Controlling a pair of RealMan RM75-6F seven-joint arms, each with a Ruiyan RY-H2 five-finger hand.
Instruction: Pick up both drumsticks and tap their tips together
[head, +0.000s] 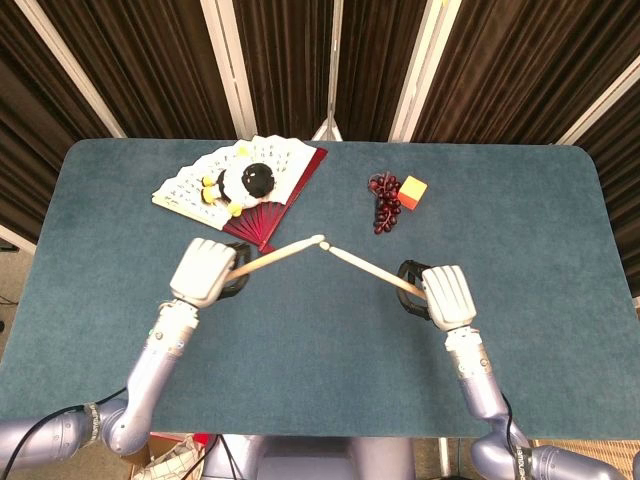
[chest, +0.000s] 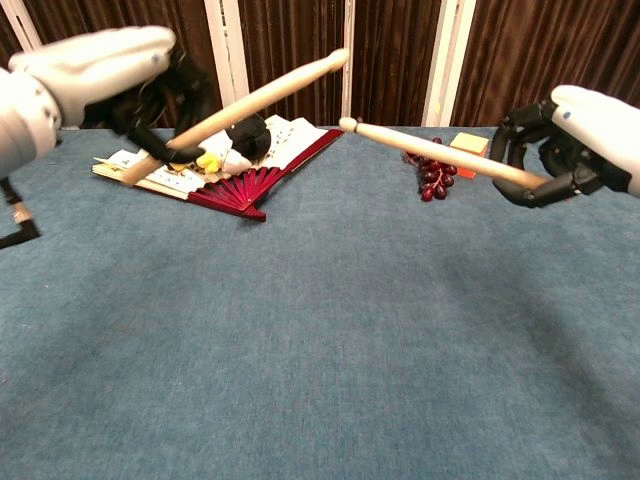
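My left hand (head: 205, 272) (chest: 110, 75) grips one wooden drumstick (head: 275, 255) (chest: 250, 100), raised above the table and pointing up and to the right. In my right hand (head: 440, 297) (chest: 575, 140) is the second drumstick (head: 370, 272) (chest: 440, 155), aimed left. The head view shows the two tips almost touching over the middle of the blue table (head: 320, 330). The chest view shows the left stick's tip somewhat higher than the right stick's tip, with a small gap between them.
An open paper fan (head: 240, 185) (chest: 250, 165) with a black-and-white plush toy (head: 245, 180) (chest: 225, 140) on it lies at the back left. Dark red grapes (head: 385, 205) (chest: 430, 175) and an orange cube (head: 412, 190) (chest: 465, 142) sit at the back centre-right.
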